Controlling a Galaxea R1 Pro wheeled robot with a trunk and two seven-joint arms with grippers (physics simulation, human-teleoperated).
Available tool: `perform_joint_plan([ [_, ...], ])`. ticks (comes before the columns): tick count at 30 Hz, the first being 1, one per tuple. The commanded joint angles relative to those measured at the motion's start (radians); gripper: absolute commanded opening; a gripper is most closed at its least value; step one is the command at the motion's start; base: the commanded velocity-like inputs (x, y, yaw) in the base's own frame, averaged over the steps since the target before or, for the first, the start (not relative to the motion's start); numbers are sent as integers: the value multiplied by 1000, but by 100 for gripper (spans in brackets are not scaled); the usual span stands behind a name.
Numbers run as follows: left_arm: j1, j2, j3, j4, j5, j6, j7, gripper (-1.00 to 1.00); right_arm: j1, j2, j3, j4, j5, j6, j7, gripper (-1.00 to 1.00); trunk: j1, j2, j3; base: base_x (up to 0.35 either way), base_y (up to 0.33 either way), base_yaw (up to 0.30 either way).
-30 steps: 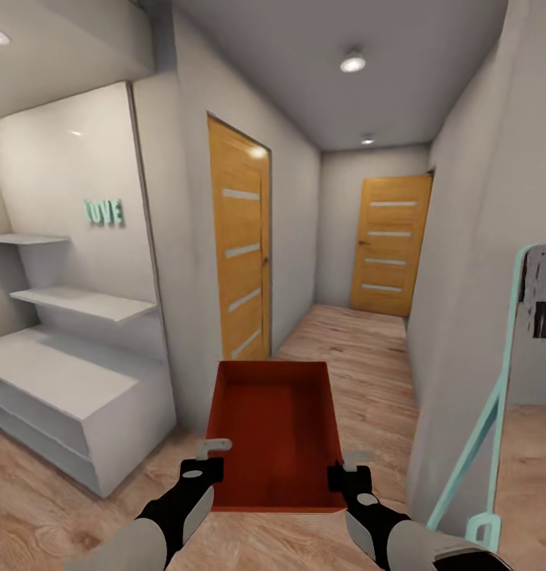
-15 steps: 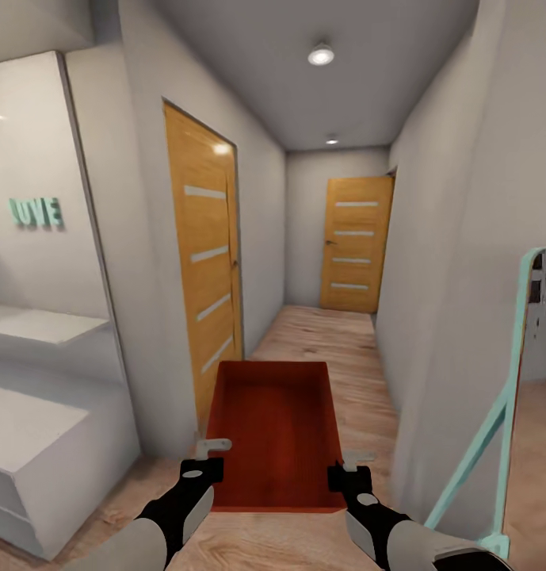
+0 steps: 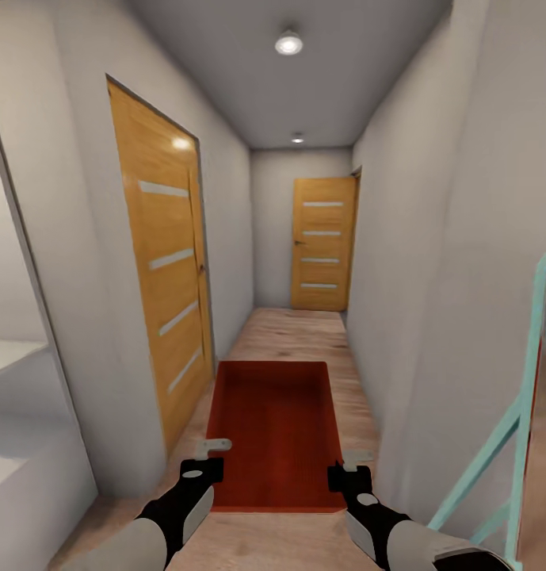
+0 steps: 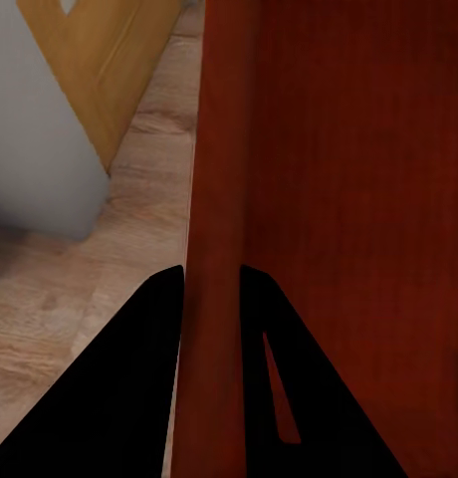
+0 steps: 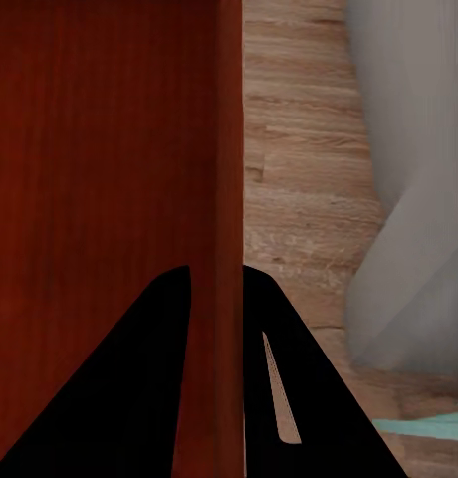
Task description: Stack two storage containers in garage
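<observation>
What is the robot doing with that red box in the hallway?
The robot is carrying a red-orange storage container with both arms. The left gripper has its fingers pinched on one side wall, and the right gripper is pinched on the opposite wall. The box is empty and held out in front of the robot, above the wood floor. It is in a narrow hallway facing a wooden door at the far end, with another wooden door on the left.

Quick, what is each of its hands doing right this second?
Left hand: closed on the left wall of the red storage container.
Right hand: closed on the container's right wall.
</observation>
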Motion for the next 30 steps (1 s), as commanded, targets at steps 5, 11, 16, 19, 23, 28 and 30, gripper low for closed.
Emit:
perform_joint_plan([
  [5,-1,2,85,-6,-17,-23,15,-100,0,1,-55,1,14,2,4,-100,1,-1,-2,321,172,-139],
  [11,-1,2,85,-6,-17,-23,14,-100,0,1,-55,1,14,2,4,-100,1,-1,-2,321,159,-11],
  [16,-1,3,85,-6,-17,-23,14,-100,0,1,-55,1,14,3,4,-100,1,-1,-2,321,37,-1],
  [19,-1,2,85,-6,-17,-23,14,-100,0,1,-55,1,14,3,4,-100,1,-1,-2,321,6,0],
  [23,-1,2,85,-6,-17,-23,14,-100,0,1,-55,1,14,3,4,-100,1,-1,-2,321,1,0],
  [28,-1,2,85,-6,-17,-23,14,-100,0,1,-55,1,14,3,5,-100,1,-1,-2,321,0,0],
  [30,-1,2,85,-6,-17,-23,14,-100,0,1,-55,1,14,3,4,-100,1,-1,-2,321,0,-51],
])
